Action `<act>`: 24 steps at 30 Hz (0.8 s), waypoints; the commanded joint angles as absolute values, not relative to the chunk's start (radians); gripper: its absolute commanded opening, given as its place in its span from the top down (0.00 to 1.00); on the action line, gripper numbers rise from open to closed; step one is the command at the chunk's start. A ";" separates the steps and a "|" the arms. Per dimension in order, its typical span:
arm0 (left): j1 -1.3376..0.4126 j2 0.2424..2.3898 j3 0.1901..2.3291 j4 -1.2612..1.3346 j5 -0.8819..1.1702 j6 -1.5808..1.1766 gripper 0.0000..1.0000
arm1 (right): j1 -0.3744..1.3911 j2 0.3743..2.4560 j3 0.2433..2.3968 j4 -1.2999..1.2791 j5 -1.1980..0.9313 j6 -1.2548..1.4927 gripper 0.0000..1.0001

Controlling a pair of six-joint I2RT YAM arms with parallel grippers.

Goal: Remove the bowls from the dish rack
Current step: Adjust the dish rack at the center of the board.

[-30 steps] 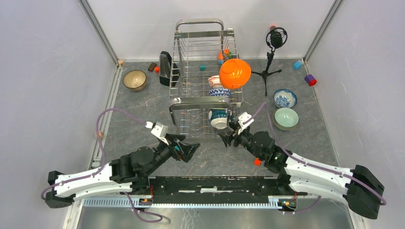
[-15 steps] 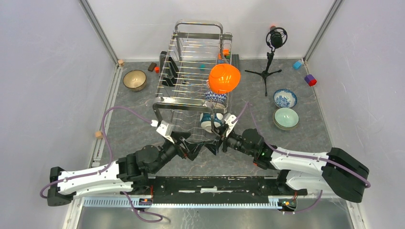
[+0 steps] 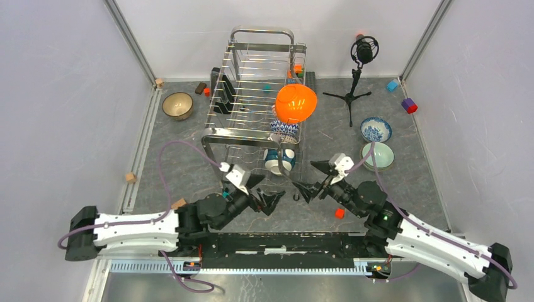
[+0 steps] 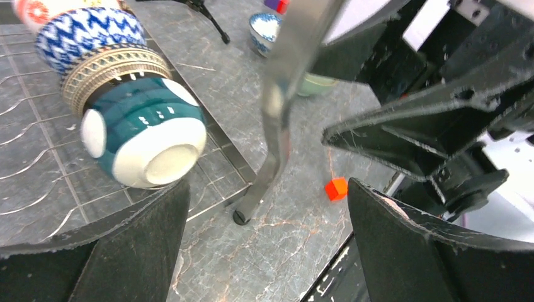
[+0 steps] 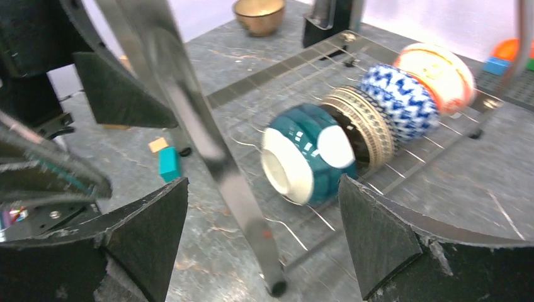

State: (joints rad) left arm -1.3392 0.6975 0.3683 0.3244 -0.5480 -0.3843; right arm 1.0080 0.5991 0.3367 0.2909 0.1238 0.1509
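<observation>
Far back on my right I see a black microphone [image 3: 364,50] on its tripod stand. A blue block [image 3: 392,85] and a purple block [image 3: 407,102] lie near the right wall. On the grey marbled table [image 3: 176,145], a red cube [image 3: 339,213] sits close to me and a tan block [image 3: 131,177] lies at the left edge.

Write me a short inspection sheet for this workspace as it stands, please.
Surface: grey marbled table.
Job's things: dish rack holds an orange bowl on top and a row of bowls below, teal-and-white bowl nearest; brown-gold bowl, blue-and-white bowl and pale green bowl stand on the table.
Clutter: small coloured blocks scattered; microphone stand right of the rack.
Grippers: left gripper and right gripper open, empty, before the rack.
Cables: purple cables loop off both arms.
Surroundings: pale walls, metal frame posts.
</observation>
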 commanded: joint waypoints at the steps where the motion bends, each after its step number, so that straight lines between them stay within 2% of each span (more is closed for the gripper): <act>1: -1.402 0.831 0.358 0.647 -0.584 -0.197 0.00 | 1.012 0.495 0.291 0.127 0.281 0.117 0.07; 9: -1.433 1.048 0.420 0.818 -0.776 -0.109 0.01 | 1.012 0.430 0.237 0.130 0.406 0.167 0.08; 13: -1.432 1.121 0.398 0.984 -0.866 -0.098 0.09 | 1.012 0.430 0.220 0.174 0.474 0.184 0.09; 20: -1.432 1.251 0.426 1.186 -0.890 -0.049 0.25 | 1.012 0.496 0.226 0.290 0.592 0.199 0.10; 24: -1.432 1.335 0.450 1.273 -0.926 -0.020 0.38 | 1.004 0.554 0.239 0.372 0.653 0.206 0.11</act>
